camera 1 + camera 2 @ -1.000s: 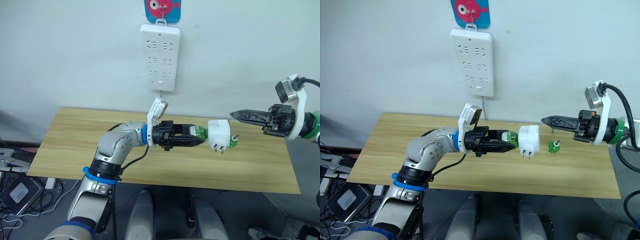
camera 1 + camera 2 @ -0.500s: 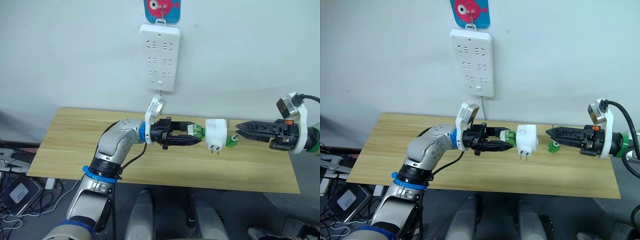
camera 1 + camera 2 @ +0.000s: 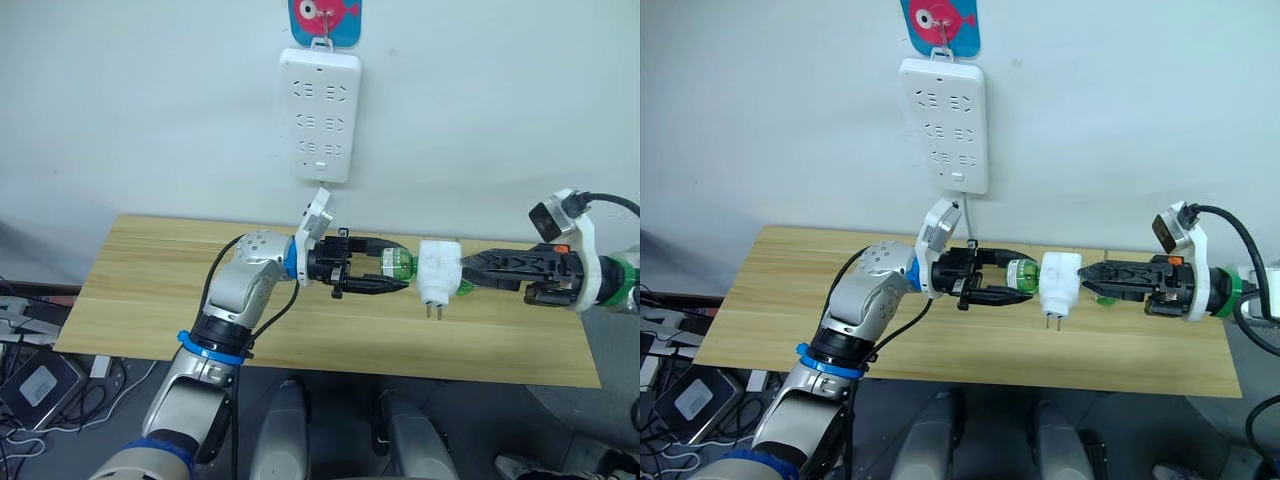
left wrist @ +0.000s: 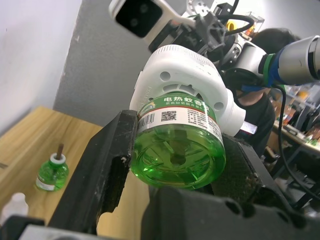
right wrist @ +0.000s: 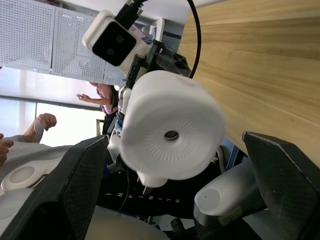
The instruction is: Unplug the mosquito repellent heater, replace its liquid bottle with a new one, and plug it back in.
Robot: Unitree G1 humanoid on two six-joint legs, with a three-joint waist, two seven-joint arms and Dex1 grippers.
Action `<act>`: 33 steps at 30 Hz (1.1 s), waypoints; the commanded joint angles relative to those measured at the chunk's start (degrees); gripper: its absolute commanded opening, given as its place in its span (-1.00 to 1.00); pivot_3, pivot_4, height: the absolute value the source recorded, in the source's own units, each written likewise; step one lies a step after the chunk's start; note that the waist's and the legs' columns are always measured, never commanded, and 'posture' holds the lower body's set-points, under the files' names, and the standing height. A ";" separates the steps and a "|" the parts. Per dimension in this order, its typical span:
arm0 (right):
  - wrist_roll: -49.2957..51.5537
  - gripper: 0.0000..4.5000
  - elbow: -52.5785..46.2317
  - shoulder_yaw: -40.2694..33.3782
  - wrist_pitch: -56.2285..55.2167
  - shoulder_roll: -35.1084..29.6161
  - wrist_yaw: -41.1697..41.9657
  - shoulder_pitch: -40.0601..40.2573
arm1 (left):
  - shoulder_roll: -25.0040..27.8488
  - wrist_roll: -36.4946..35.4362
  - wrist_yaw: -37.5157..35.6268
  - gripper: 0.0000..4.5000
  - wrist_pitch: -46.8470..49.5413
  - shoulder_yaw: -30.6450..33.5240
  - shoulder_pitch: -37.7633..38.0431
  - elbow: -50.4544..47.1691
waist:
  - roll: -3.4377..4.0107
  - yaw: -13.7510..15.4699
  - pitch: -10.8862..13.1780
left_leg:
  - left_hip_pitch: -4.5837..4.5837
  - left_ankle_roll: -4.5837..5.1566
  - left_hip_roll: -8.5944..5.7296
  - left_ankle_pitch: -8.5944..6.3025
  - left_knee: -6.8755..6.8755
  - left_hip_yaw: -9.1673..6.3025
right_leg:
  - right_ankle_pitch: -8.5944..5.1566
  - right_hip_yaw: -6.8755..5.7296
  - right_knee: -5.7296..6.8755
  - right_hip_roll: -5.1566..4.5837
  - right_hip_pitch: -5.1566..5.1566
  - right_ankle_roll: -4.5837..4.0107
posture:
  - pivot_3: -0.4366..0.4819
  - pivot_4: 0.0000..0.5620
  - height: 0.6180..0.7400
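The mosquito repellent heater (image 3: pixel 438 271) is unplugged and held in the air above the counter (image 3: pixel 150 290), over its right half, with its two pins pointing down. Its green liquid bottle (image 4: pixel 175 150) is still screwed in, and the left tool (image 3: pixel 392 276) is closed on this bottle, one black finger on each side (the left wrist view shows this clearly).

The change is on the right side. One second ago the right tool (image 3: pixel 470 272) was well apart from the heater and a little higher; now it has come in to the heater's right end. In the right wrist view its two fingers (image 5: pixel 80 185) stand wide open on both sides of the white barrel and hold nothing yet.

I judge that the robot prepares to grip the barrel with the right tool, so the bottle can be twisted out. A second green bottle (image 4: pixel 51 172) stands on the counter behind, probably the new one. The power strip (image 3: pixel 321 116) hangs on the far wall, with no plug in it.
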 commanded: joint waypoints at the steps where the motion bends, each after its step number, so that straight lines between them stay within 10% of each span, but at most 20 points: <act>1: 1.45 0.99 -2.53 -0.23 -1.53 1.43 -2.16 -0.69 | -0.86 -0.06 -0.66 0.02 -1.84 -0.86 -0.33 -1.63 | 0.00 0.00 0.00 | 0.00 0.00 0.00 0.00 0.00 0.00 | 0.00 0.00 0.00 0.00 0.00 0.00 | 0.30 0.00 1.00; 7: 1.45 0.99 -4.82 -0.19 -3.13 5.47 -5.50 -2.68 | -1.07 0.27 -0.43 0.02 -2.48 -1.25 0.23 -1.77 | 0.00 -0.04 0.00 | 0.00 0.00 0.00 0.00 0.01 0.01 | 0.00 0.01 0.02 0.01 -0.01 0.00 | 0.32 -0.02 1.00; 13: 1.45 0.37 -6.00 -0.33 -2.39 4.26 -3.97 -2.04 | -0.99 0.55 -0.31 0.02 -2.91 -1.28 0.37 -1.31 | 0.00 0.04 0.00 | 0.00 0.00 0.00 0.00 -0.01 -0.02 | 0.00 -0.02 0.00 0.01 0.00 0.00 | 0.32 -0.02 1.00; 22: 0.18 0.38 -13.06 -0.75 -5.70 0.72 -5.95 -2.18 | 0.57 -3.38 -0.23 0.02 6.26 -0.94 0.73 -3.08 | 0.01 0.00 0.00 | 0.00 0.00 0.02 0.00 -0.01 -0.02 | 0.00 -0.03 0.01 0.02 0.00 0.00 | 0.32 -0.03 1.00; 33: -46.39 0.38 -36.10 -0.75 -28.98 0.08 20.27 -0.98 | 4.87 -11.60 -0.88 0.02 23.69 0.39 -0.55 -5.40 | 0.03 -0.16 0.00 | 0.00 -0.01 0.10 0.00 -0.02 -0.07 | -0.17 -0.08 -0.01 0.11 -0.04 0.29 | 0.28 -0.01 1.00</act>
